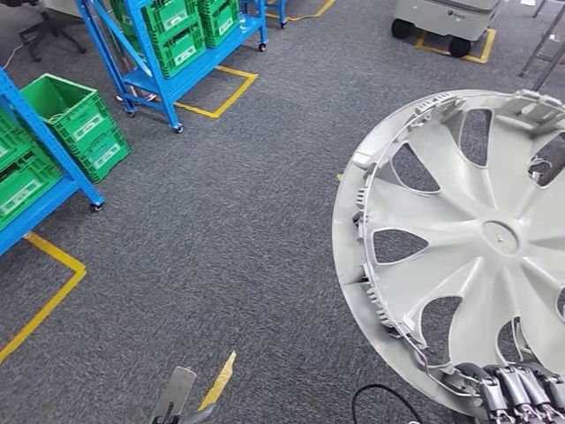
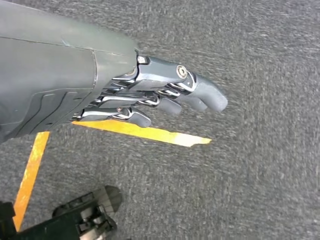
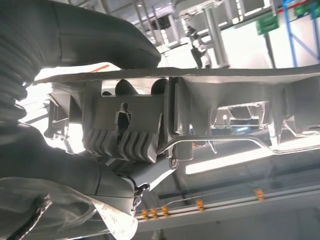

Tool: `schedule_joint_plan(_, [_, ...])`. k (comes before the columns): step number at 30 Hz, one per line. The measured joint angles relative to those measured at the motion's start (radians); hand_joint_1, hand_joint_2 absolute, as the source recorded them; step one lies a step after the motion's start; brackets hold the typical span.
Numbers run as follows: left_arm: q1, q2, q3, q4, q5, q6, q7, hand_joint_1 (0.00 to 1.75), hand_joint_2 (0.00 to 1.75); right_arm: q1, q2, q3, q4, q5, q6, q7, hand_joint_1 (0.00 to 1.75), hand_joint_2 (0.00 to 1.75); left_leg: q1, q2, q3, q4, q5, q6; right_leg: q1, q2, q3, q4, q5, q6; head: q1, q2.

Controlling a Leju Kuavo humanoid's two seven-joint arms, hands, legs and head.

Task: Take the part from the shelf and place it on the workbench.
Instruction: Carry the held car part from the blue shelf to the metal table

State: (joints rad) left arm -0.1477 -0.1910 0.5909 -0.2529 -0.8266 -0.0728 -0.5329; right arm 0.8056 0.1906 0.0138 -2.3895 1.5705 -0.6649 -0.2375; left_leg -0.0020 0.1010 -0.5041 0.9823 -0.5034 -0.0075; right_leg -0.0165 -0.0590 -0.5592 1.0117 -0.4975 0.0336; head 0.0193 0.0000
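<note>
Grey short-pile carpet (image 1: 267, 230) covers the floor, flecked and rough in texture, crossed by yellow tape lines (image 1: 49, 296) that mark off bays.

Over it on the right hangs the part (image 1: 466, 256): a round, pale grey plastic wheel cover, seen from its inner face, with broad curved spokes, teardrop openings between them, a small round hub and a ribbed rim carrying clips and a thin wire ring. It tilts toward the camera and is cut off by the right edge of the head view.

At the far left stands a blue metal shelf (image 1: 40, 141) on castors, holding green lattice-sided plastic crates (image 1: 77, 124). A second blue rack (image 1: 167, 62) with more green crates stands farther back, inside a yellow tape outline. At the far right a pale wheeled cart (image 1: 447, 22) sits in another taped bay, and a black office chair base (image 1: 49, 35) shows at the far left corner.

The right hand (image 1: 513, 389) grasps the wheel cover at its near lower rim, dark fingers curled over the edge. In the right wrist view the thick grey thumb (image 3: 113, 42) lies across one face of the rim while the fingers press from the other side, beside a ribbed clip block (image 3: 124, 142) and the wire ring (image 3: 226, 140).

The left hand (image 2: 158, 97) hangs low over the carpet, holding nothing, its fingers stretched out nearly straight and lying close together above a torn strip of yellow tape (image 2: 151, 132).
</note>
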Motion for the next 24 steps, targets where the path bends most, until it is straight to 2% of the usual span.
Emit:
schedule_joint_plan(2, [-0.002, -0.001, 0.0, 0.0, 0.0, 0.0, 0.0, 0.0, 1.75, 0.002, 0.002, -0.001, -0.007, 0.0, 0.0, 0.001, 1.75, 1.75, 0.003, 0.006, 0.003, 0.004, -0.006, -0.008, 0.0, 0.02, -0.005, 0.0, 0.003, -0.014, -0.001, 0.0])
schedule_joint_plan(4, [-0.003, -0.003, 0.0, 0.0, -0.001, 0.001, 0.0, 0.0, 1.75, 0.003, 0.004, -0.002, -0.014, 0.0, 0.0, 0.001, 1.75, 1.75, 0.009, -0.03, -0.015, 0.052, -0.046, -0.015, -0.001, 0.04, -0.006, -0.002, 0.006, -0.027, -0.003, 0.0])
schedule_joint_plan(6, [0.0, -0.003, 0.0, 0.0, -0.001, 0.002, 0.0, 0.0, 1.75, 0.004, 0.006, -0.003, -0.019, 0.0, 0.0, 0.0, 1.75, 1.75, 0.01, -0.077, -0.07, 0.177, -0.114, -0.016, 0.001, 0.062, -0.008, -0.002, 0.008, -0.036, -0.004, 0.0])
schedule_joint_plan(7, [0.003, -0.003, 0.0, 0.0, -0.001, 0.003, 0.0, 0.0, 1.75, 0.003, 0.008, -0.003, -0.02, 0.0, 0.0, 0.0, 1.75, 1.75, 0.01, -0.087, -0.101, 0.244, -0.139, -0.014, 0.004, 0.075, -0.009, -0.002, 0.009, -0.038, -0.004, 0.0])
schedule_joint_plan(8, [0.006, -0.003, 0.0, 0.0, -0.002, 0.003, 0.0, 0.0, 1.75, 0.004, 0.008, -0.003, -0.021, 0.0, 0.0, 0.0, 1.75, 1.75, 0.009, -0.091, -0.123, 0.287, -0.148, -0.01, 0.008, 0.089, -0.009, -0.002, 0.01, -0.04, -0.004, 0.0])
schedule_joint_plan(9, [0.007, -0.002, 0.0, 0.0, -0.002, 0.003, 0.0, 0.0, 1.75, 0.004, 0.009, -0.003, -0.022, 0.0, 0.0, -0.001, 1.75, 1.75, 0.007, -0.094, -0.129, 0.294, -0.135, -0.004, 0.011, 0.104, -0.008, -0.002, 0.01, -0.042, -0.004, 0.0])
schedule_joint_plan(10, [0.007, -0.002, 0.0, 0.0, -0.002, 0.004, 0.0, 0.0, 1.75, 0.004, 0.01, -0.003, -0.023, 0.0, 0.0, -0.001, 1.75, 1.75, 0.004, -0.099, -0.118, 0.261, -0.104, 0.003, 0.013, 0.118, -0.007, -0.002, 0.011, -0.042, -0.003, 0.0])
schedule_joint_plan(11, [0.006, -0.002, 0.0, 0.0, -0.002, 0.004, 0.0, 0.0, 1.75, 0.005, 0.01, -0.003, -0.023, 0.0, 0.0, -0.001, 1.75, 1.75, 0.0, -0.112, -0.092, 0.2, -0.061, 0.012, 0.014, 0.132, -0.005, -0.002, 0.011, -0.043, -0.003, 0.0])
schedule_joint_plan(12, [0.005, 0.0, 0.0, 0.0, -0.002, 0.004, 0.0, 0.0, 1.75, 0.004, 0.01, -0.003, -0.023, 0.0, 0.0, 0.0, 1.75, 1.75, -0.003, -0.137, -0.065, 0.136, -0.026, 0.021, 0.015, 0.143, -0.004, -0.002, 0.012, -0.043, -0.003, 0.0])
schedule_joint_plan(13, [0.004, 0.001, 0.0, 0.0, -0.002, 0.004, 0.0, 0.0, 1.75, 0.004, 0.01, -0.003, -0.023, 0.0, 0.0, 0.0, 1.75, 1.75, -0.005, -0.16, -0.042, 0.08, -0.002, 0.027, 0.015, 0.155, -0.006, -0.001, 0.013, -0.041, -0.003, 0.0])
schedule_joint_plan(14, [0.004, 0.002, 0.0, 0.0, -0.002, 0.005, 0.0, 0.0, 1.75, 0.003, 0.01, -0.003, -0.025, 0.0, 0.0, 0.0, 1.75, 1.75, -0.007, -0.178, -0.028, 0.045, 0.007, 0.032, 0.014, 0.165, -0.01, 0.0, 0.015, -0.038, -0.004, 0.0])
schedule_joint_plan(15, [0.003, 0.003, 0.0, 0.0, -0.002, 0.005, 0.0, 0.0, 1.75, 0.003, 0.01, -0.003, -0.026, 0.0, 0.0, 0.001, 1.75, 1.75, -0.007, -0.184, -0.024, 0.03, 0.005, 0.035, 0.013, 0.175, -0.017, 0.001, 0.018, -0.033, -0.005, 0.0])
schedule_joint_plan(16, [0.003, 0.002, 0.0, 0.0, -0.003, 0.006, 0.0, 0.0, 1.75, 0.004, 0.01, -0.002, -0.029, 0.0, 0.0, 0.002, 1.75, 1.75, -0.007, -0.175, -0.023, 0.021, 0.004, 0.035, 0.012, 0.187, -0.024, 0.001, 0.022, -0.027, -0.006, 0.0])
schedule_joint_plan(17, [0.002, 0.0, 0.0, 0.0, -0.003, 0.006, 0.0, 0.0, 1.75, 0.005, 0.01, -0.002, -0.032, 0.0, 0.0, 0.003, 1.75, 1.75, -0.005, -0.163, -0.021, 0.012, 0.005, 0.035, 0.011, 0.187, -0.031, 0.003, 0.022, -0.022, -0.006, 0.0])
schedule_joint_plan(18, [0.001, -0.001, 0.0, 0.0, -0.003, 0.006, 0.0, 0.0, 1.75, 0.006, 0.01, -0.003, -0.034, 0.0, 0.0, 0.004, 1.75, 1.75, -0.003, -0.152, -0.018, 0.005, 0.009, 0.035, 0.013, 0.171, -0.039, 0.012, 0.016, -0.018, -0.004, 0.0])
schedule_joint_plan(19, [0.001, -0.002, 0.0, 0.0, -0.003, 0.006, 0.0, 0.0, 1.75, 0.006, 0.01, -0.003, -0.036, 0.0, 0.0, 0.005, 1.75, 1.75, -0.001, -0.139, -0.016, -0.003, 0.013, 0.036, 0.014, 0.146, -0.054, 0.038, -0.002, -0.014, -0.002, 0.0])
schedule_joint_plan(21, [0.003, -0.003, 0.0, 0.001, -0.004, 0.006, 0.0, 0.0, 1.75, 0.002, 0.01, -0.003, -0.038, 0.0, 0.0, 0.006, 1.75, 1.75, -0.001, -0.112, -0.013, -0.01, 0.015, 0.038, 0.014, 0.088, -0.108, 0.147, -0.063, -0.004, 0.001, 0.0])
schedule_joint_plan(22, [0.004, -0.003, 0.0, 0.001, -0.005, 0.006, 0.0, 0.0, 1.75, 0.001, 0.01, -0.003, -0.039, 0.0, 0.0, 0.006, 1.75, 1.75, -0.002, -0.096, -0.013, -0.009, 0.015, 0.038, 0.012, 0.075, -0.139, 0.212, -0.092, 0.002, 0.002, 0.0])
schedule_joint_plan(23, [0.006, -0.003, 0.0, 0.001, -0.005, 0.006, 0.0, 0.0, 1.75, 0.001, 0.01, -0.003, -0.039, 0.0, 0.0, 0.006, 1.75, 1.75, -0.003, -0.081, -0.013, -0.009, 0.014, 0.038, 0.009, 0.069, -0.161, 0.259, -0.106, 0.007, 0.002, 0.0])
schedule_joint_plan(24, [0.006, -0.003, 0.0, 0.001, -0.006, 0.006, 0.0, 0.0, 1.75, 0.001, 0.01, -0.003, -0.039, 0.0, 0.0, 0.006, 1.75, 1.75, -0.003, -0.067, -0.013, -0.009, 0.013, 0.038, 0.006, 0.066, -0.166, 0.272, -0.102, 0.012, 0.002, 0.0])
